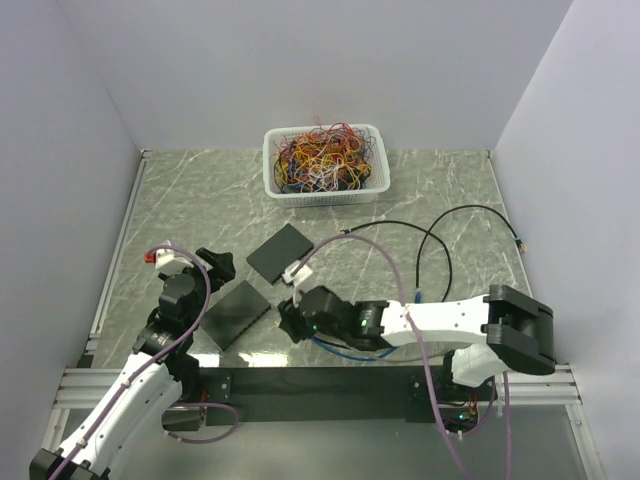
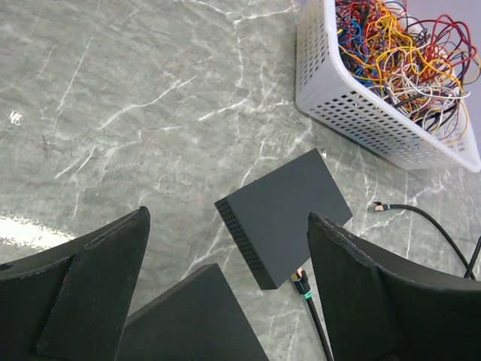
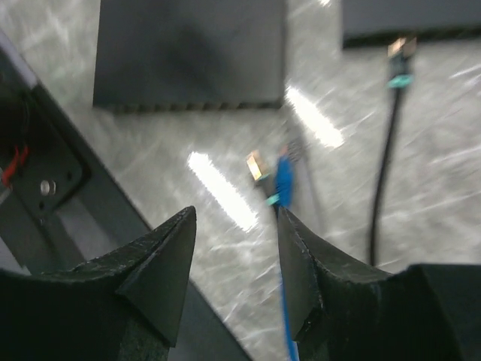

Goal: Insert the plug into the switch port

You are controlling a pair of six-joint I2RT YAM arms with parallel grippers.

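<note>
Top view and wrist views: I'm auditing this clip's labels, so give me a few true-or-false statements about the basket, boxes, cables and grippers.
1. The white basket holds tangled coloured wires. True.
2. The left gripper is shut on a cable. False: it is open and holds nothing.
3. Two black boxes lie on the table. True.
4. The blue cable lies in the basket. False: its plug end sits by the open fingers of the right gripper, close beside one of them.
</note>
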